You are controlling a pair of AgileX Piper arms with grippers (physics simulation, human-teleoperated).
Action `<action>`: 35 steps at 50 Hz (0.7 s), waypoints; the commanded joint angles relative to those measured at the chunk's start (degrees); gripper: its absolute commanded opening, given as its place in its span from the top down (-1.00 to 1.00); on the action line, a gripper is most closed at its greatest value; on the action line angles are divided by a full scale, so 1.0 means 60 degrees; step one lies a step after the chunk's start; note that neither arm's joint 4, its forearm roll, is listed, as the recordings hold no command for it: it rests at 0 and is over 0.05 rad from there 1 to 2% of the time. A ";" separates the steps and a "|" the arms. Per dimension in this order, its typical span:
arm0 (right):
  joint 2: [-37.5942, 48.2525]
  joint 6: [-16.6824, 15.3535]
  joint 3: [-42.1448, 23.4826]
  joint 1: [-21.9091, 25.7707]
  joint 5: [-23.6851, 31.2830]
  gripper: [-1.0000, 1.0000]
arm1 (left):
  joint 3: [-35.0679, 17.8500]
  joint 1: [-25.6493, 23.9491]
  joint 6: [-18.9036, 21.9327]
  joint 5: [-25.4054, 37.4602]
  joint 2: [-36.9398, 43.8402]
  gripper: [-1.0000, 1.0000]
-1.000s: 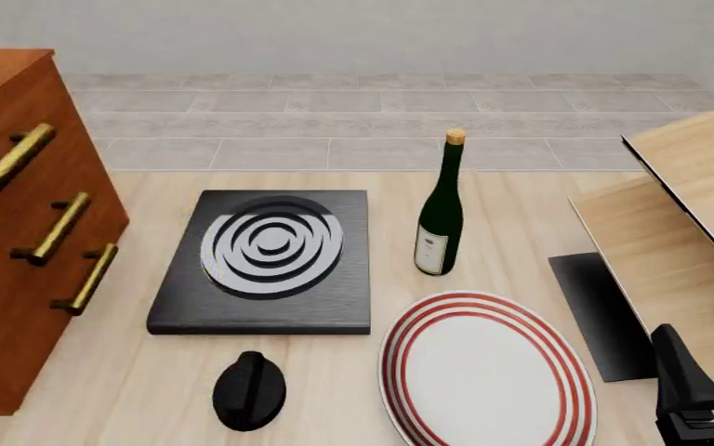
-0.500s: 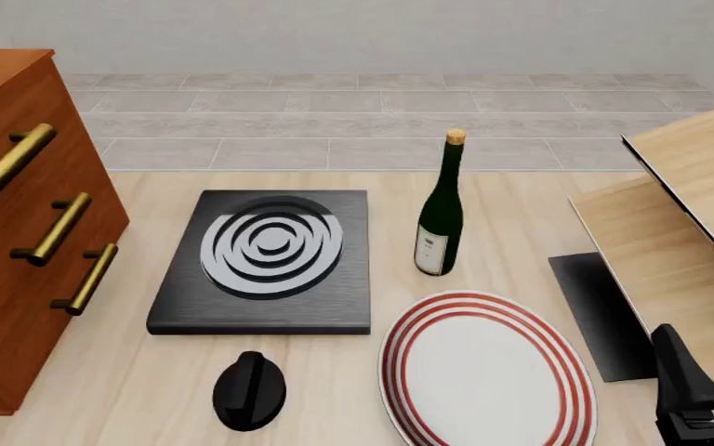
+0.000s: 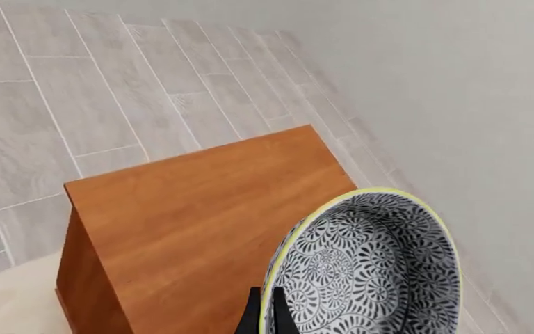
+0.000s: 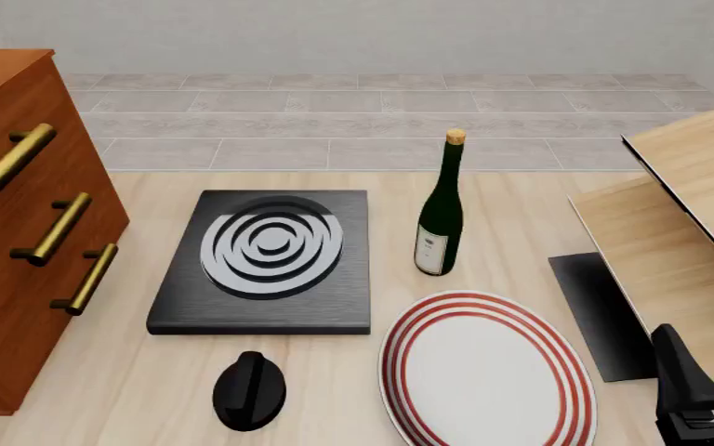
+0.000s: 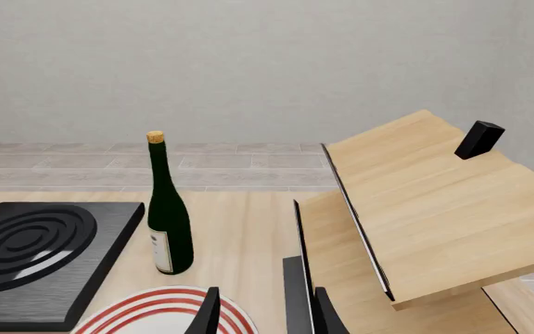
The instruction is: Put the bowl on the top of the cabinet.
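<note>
left wrist view: the bowl [image 3: 369,271] is tilted on edge, its black-and-white patterned inside facing the camera, directly over the top of the cabinet [image 3: 202,223]. the left gripper [image 3: 265,314] is clamped on the bowl's pale rim, one dark fingertip on each side. whether the bowl touches the cabinet top, cannot tell.

front view: bowl and left gripper are out of frame. cabinet [image 4: 16,223] stands at the table's left edge, three brass handles [image 4: 53,228] facing right. right gripper [image 4: 705,390] sits low at the right edge, fingers apart, holding nothing. on the table: black stove plate [image 4: 271,260], wine bottle [image 4: 442,209] upright just beside it, red-ringed plate [image 4: 487,372], black knob [image 4: 249,390], light-wood boards [image 4: 680,232].
</note>
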 commanded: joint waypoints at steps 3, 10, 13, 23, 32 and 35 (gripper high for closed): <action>0.0000 0.0003 0.0000 -0.0001 0.0000 -1.00 | -0.0077 0.0094 -0.0003 -0.0092 0.0484 1.00; 0.0000 0.0001 0.0000 0.0001 0.0000 -1.00 | 0.0004 0.0080 0.0071 -0.0199 0.0472 1.00; 0.0002 0.0001 0.0000 0.0001 0.0000 -1.00 | 0.0018 0.0087 0.0092 -0.0220 0.0517 1.00; 0.0000 -0.0001 0.0000 0.0000 0.0000 -1.00 | -0.0043 0.0219 0.0141 -0.0361 0.0736 1.00; 0.0000 -0.0001 0.0000 0.0000 0.0000 -1.00 | -0.0082 0.0509 0.0282 -0.0504 0.1236 1.00; 0.0002 0.0000 0.0000 0.0000 0.0000 -1.00 | -0.0040 0.0588 0.0434 -0.0557 0.1298 1.00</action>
